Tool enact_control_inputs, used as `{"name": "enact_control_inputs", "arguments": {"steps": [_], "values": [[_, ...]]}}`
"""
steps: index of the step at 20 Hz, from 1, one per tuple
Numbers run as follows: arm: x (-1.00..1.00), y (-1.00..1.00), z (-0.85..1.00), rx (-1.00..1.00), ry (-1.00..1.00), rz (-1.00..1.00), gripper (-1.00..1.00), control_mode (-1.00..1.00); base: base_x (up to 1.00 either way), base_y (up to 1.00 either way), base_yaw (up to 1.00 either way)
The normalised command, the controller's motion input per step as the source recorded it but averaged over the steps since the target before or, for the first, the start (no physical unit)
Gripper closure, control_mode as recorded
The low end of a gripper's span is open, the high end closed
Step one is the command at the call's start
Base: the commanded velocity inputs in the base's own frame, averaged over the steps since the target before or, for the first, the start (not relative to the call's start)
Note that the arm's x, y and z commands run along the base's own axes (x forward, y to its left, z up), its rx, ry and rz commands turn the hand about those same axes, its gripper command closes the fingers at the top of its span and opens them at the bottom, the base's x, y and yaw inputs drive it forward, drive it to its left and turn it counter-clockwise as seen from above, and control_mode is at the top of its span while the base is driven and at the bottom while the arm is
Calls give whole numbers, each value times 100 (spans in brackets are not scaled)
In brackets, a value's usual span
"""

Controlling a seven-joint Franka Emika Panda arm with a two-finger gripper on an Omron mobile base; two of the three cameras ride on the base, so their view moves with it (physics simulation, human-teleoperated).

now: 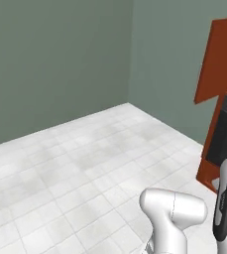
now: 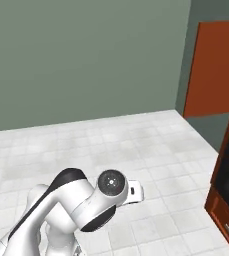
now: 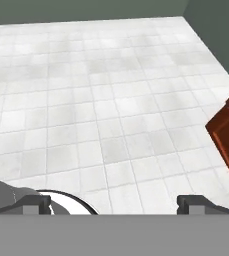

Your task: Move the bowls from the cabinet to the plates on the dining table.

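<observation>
The end effector (image 3: 114, 202) was held fully open and empty above the tiled floor (image 3: 101, 100); the bowls, judged rigid and breakable, were best gripped by the rim; their location could not be determined

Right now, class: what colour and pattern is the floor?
White square tiles, faintly mottled grey; clearest in the hand view.

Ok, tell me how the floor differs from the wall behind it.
The floor is white, gridded with square tiles and mottled with grey patches; the wall is plain grey-green with no pattern. The floor lies flat under the robot, while the wall stands upright at its far edge. Both are bare where they meet.
</observation>
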Motion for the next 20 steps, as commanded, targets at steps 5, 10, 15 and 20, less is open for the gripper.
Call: {"name": "enact_control_inputs", "arguments": {"steps": [5, 10, 15, 20], "values": [[0, 0, 0, 0, 0, 0, -100, 100, 14, -1, -41], [0, 0, 0, 0, 0, 0, -100, 100, 7, 0, -39], [0, 0, 0, 0, 0, 0, -100, 100, 11, 0, -40], [0, 0, 0, 0, 0, 0, -100, 100, 8, 0, -41]]}}
